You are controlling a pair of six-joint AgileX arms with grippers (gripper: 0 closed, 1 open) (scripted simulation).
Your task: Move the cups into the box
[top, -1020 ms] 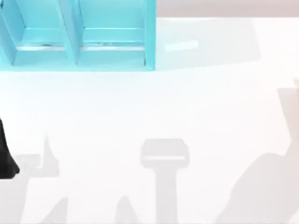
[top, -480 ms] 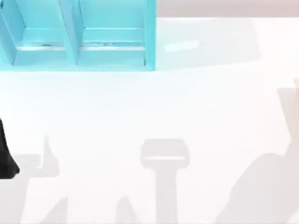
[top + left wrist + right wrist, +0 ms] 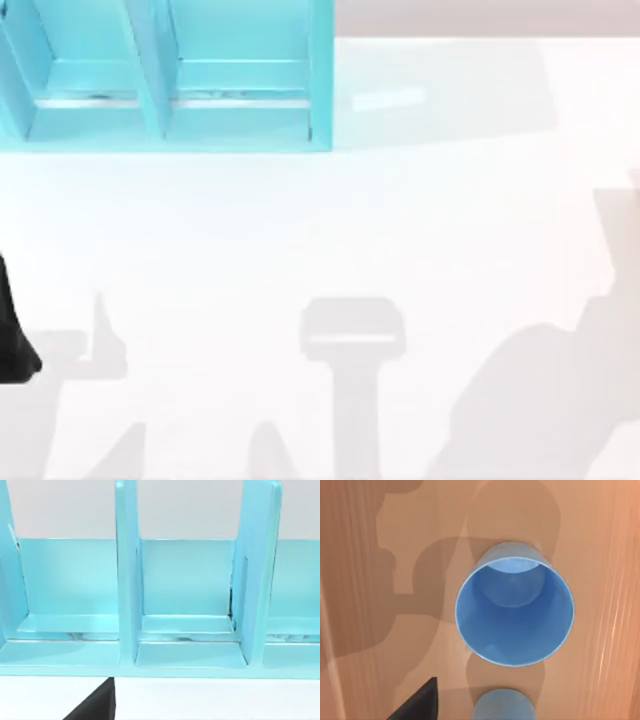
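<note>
A blue cup [image 3: 514, 605] stands upright on a brown wooden surface, seen from straight above in the right wrist view, its inside bare. The rim of a second blue cup [image 3: 502, 705] is cut off at that picture's edge. A dark part of my right gripper [image 3: 417, 702] hangs above the wood, beside the cups and touching neither. The cyan box [image 3: 240, 120], split by upright dividers, stands at the table's far left. In the left wrist view the box [image 3: 190, 645] is close in front, with a dark part of my left gripper [image 3: 95, 706] before it.
The white table [image 3: 330, 230] stretches out in front of the box, crossed by grey shadows near its front and right edges. A black piece of my left arm [image 3: 10, 345] stands at the left edge. The box compartments hold nothing.
The grey shadow at the table's lower right has spread leftward. The left arm and the box have not moved.
</note>
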